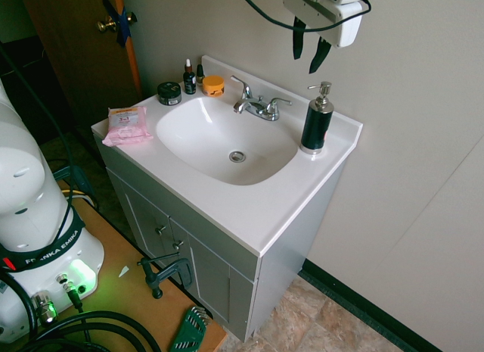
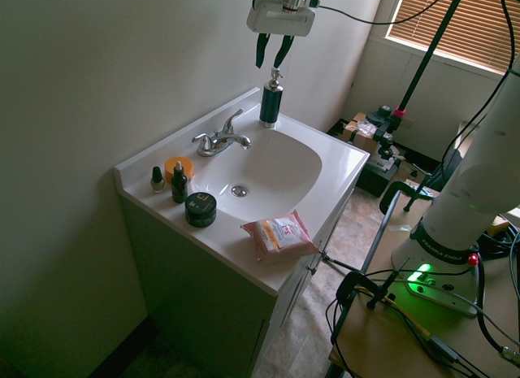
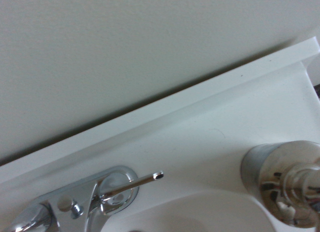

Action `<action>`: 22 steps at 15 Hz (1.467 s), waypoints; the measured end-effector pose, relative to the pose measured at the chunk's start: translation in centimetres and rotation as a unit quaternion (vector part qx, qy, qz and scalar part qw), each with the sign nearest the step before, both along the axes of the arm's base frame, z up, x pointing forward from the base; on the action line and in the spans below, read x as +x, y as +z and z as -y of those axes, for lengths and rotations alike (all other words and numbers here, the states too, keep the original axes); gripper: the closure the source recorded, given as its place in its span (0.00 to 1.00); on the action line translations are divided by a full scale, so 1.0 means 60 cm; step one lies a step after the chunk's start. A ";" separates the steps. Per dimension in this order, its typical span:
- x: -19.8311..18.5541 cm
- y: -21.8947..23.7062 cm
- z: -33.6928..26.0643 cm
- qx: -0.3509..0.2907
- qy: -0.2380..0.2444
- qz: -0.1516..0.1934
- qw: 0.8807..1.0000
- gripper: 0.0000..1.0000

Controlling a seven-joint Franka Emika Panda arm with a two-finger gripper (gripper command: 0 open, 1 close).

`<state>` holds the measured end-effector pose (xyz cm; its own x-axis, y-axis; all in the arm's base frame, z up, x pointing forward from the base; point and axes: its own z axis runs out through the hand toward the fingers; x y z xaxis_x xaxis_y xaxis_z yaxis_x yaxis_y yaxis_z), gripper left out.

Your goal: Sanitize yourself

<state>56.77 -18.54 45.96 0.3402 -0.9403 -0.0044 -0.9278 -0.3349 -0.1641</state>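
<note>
Item: my gripper point(image 1: 308, 51), pointing down, jaws parted and empty, hanging above the dark soap dispenser point(image 1: 316, 121) without touching it. Dispenser: upright on the white vanity point(image 1: 302, 204) by the wall, just beside the faucet point(image 1: 257, 104). My arm's base point(image 1: 34, 216): near the vanity's front.

White vanity point(image 1: 295, 208) carries a soap pump point(image 1: 318, 121), faucet point(image 1: 257, 106), wipes pack point(image 1: 126, 125), black jar point(image 1: 169, 93), orange jar point(image 1: 213, 85), two small bottles point(image 1: 189, 78).
</note>
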 end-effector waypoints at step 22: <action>-0.004 -0.040 0.102 0.022 -0.037 -0.005 0.999 1.00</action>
